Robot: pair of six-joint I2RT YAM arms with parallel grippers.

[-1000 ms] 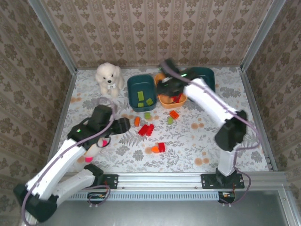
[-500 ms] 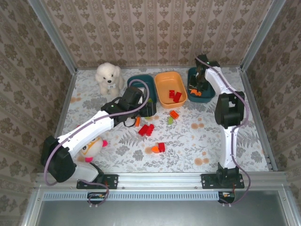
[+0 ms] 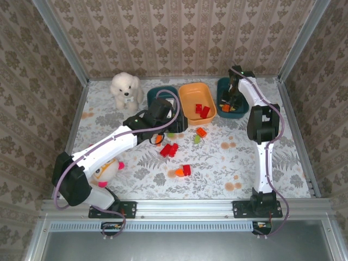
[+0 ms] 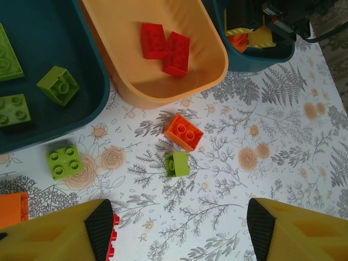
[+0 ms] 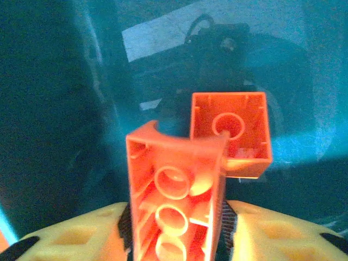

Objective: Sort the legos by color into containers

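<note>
Since the earlier frames, the left gripper [image 4: 179,225] had been carried forward from the near-left of the table [image 3: 234,163] and hung over the loose legos [image 3: 169,149]. The right gripper [image 5: 176,217] had been swung from the orange bin [image 3: 190,98] to the right teal bin [image 3: 219,93]. A held orange brick [image 5: 174,185] was clamped between the right fingers, low above a second orange brick [image 5: 231,133] lying in that bin, so its release was judged to be the step in hand. The left fingers were spread wide and empty, with a lime green brick [image 4: 176,163] and a loose orange brick [image 4: 184,132] framed between them on the table. The green one was judged the likelier pick, since the left teal bin [image 4: 49,32], where green bricks lay, stood near.
</note>
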